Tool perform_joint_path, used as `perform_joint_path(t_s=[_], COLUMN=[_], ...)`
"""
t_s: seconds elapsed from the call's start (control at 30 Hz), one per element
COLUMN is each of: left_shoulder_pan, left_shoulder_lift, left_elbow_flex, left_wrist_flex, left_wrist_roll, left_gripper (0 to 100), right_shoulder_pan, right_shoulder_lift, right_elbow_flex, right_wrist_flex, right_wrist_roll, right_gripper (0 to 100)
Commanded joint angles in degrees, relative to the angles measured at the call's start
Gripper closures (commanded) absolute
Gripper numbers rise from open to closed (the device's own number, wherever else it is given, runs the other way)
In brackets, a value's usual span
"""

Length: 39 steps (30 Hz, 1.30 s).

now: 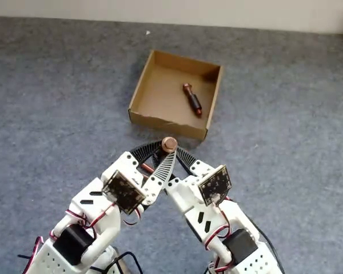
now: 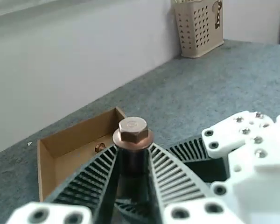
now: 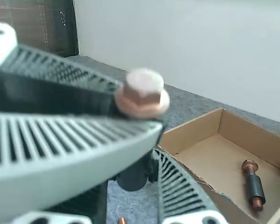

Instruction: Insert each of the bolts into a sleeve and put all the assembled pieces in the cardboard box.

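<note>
Transfer requires the right gripper, clenched on the black cylindrical sleeve [image 2: 130,179] carrying the copper hex-head bolt [image 1: 169,144] upright just nearside of the brown cardboard box [image 1: 166,124], to clear its near wall once the left gripper, now opening, withdraws.

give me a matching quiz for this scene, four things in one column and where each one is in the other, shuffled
Things:
1. hex bolt head
2. assembled bolt and sleeve
3. cardboard box
4. perforated basket

Places:
a. lying inside the box
b. open-topped, just ahead of the left gripper
c. standing far back, beyond the box
d. sticking up out of the right gripper

Pairs: 1-d, 2-a, 3-b, 4-c
</note>
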Motion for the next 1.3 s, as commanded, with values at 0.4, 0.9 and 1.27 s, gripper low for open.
perform_joint_path(t_s=[0.4, 0.9, 1.27], left_shoulder_pan=[-11.30, -25.71, -31.96], left_shoulder_lift=[-0.66, -0.75, -0.75], left_elbow_flex=[-18.77, -13.67, -2.07], left_wrist_flex=[25.58, 40.18, 29.63], left_wrist_roll=[-1.58, -7.12, -0.88], left_gripper=[87, 87, 87], right_shoulder_pan=[1.80, 9.98, 10.24], right_shoulder_lift=[-1.10, -0.48, 35.56], right_elbow_flex=[6.73, -5.67, -33.63], right_wrist_flex=[0.13, 5.14, 2.86], right_wrist_roll=[0.09, -3.16, -4.40], right_gripper=[99.5, 99.5, 99.5])
